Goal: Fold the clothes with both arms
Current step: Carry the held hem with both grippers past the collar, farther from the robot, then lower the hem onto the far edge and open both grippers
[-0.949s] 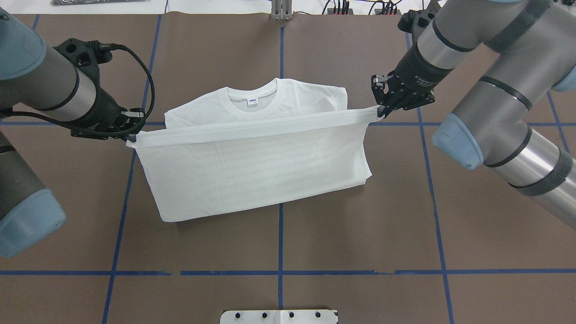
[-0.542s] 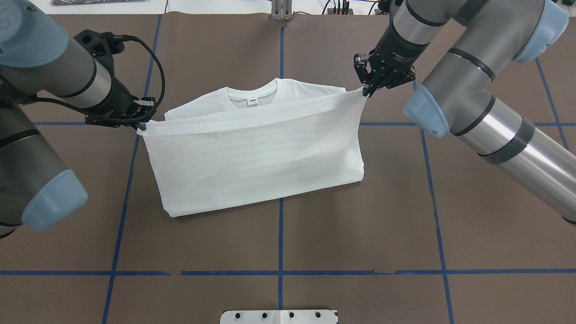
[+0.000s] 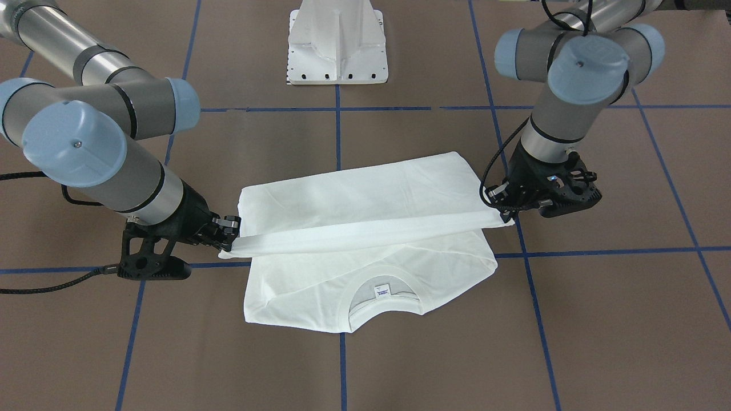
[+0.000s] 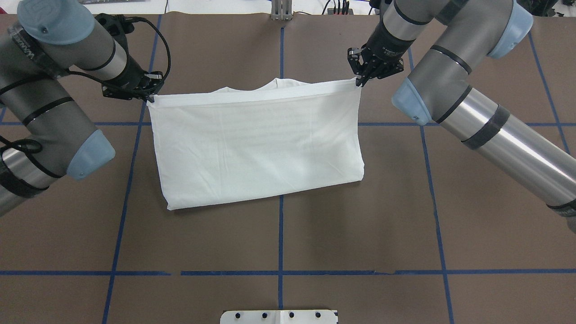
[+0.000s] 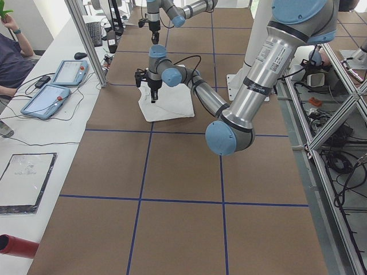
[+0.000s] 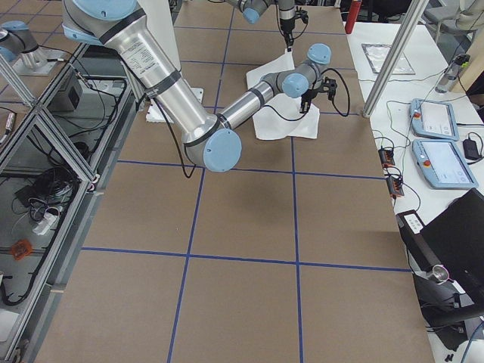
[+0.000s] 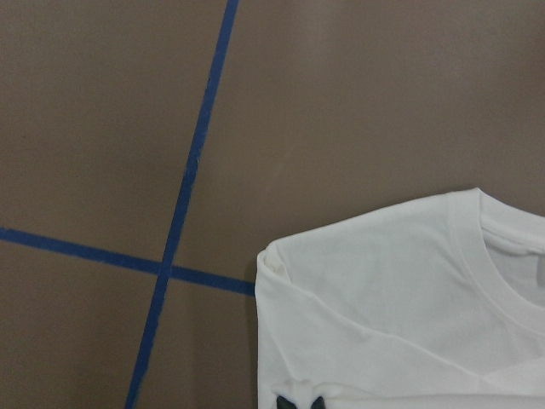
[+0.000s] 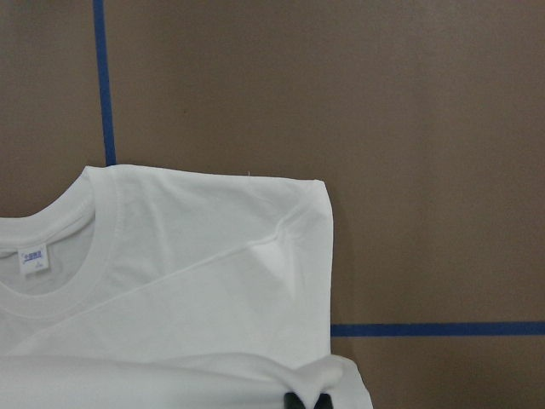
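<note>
The white T-shirt lies mid-tabletop, doubled over on itself. One edge is stretched taut in the air between the two arms, above the collar end, and the fold rests on the side nearer the robot. The left fingers are clenched on one corner of that edge, the right fingers on the other. From the front, the ribbed round collar and shoulders lie flat beneath the raised band. The neck tag bears blue print, too small to read. The tabletop is brown, gridded with blue tape lines. A white pedestal base stands at the robot's side. Tablets sit on a white side bench.
</note>
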`<state>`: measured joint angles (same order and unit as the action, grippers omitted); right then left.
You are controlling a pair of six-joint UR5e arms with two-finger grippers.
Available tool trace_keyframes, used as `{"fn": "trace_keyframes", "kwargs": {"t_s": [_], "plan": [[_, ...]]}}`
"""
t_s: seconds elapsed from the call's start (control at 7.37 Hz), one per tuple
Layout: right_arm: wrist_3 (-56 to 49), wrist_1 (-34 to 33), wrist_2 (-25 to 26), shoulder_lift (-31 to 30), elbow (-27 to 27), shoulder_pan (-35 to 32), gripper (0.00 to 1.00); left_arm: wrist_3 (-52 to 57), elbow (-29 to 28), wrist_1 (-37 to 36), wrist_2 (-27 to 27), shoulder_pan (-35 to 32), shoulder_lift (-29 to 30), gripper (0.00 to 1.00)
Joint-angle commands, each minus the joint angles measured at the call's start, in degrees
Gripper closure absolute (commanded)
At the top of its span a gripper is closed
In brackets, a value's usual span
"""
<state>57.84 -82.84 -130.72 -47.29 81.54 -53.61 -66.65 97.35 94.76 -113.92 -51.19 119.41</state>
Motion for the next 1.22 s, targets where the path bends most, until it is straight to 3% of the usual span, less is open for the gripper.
{"fn": "trace_keyframes", "kwargs": {"t_s": [0.0,0.27,0.54,1.08], "plan": [[0.0,1.3,1.9,4.7,-7.0,0.0,1.00,0.0,-4.7,1.8,0.1,-1.2,2.4,1.00],[0.3,8.4,2.8,5.4,-13.0,0.1,1.00,-0.3,-9.1,6.6,0.1,-1.2,3.1,1.00],[0.3,8.5,4.0,8.0,-17.1,0.3,1.00,-0.6,-13.9,11.3,0.3,-1.2,3.4,1.00],[0.3,8.6,4.4,9.5,-18.4,1.6,1.00,-0.8,-14.8,11.5,0.3,-0.6,4.4,1.00]]}}
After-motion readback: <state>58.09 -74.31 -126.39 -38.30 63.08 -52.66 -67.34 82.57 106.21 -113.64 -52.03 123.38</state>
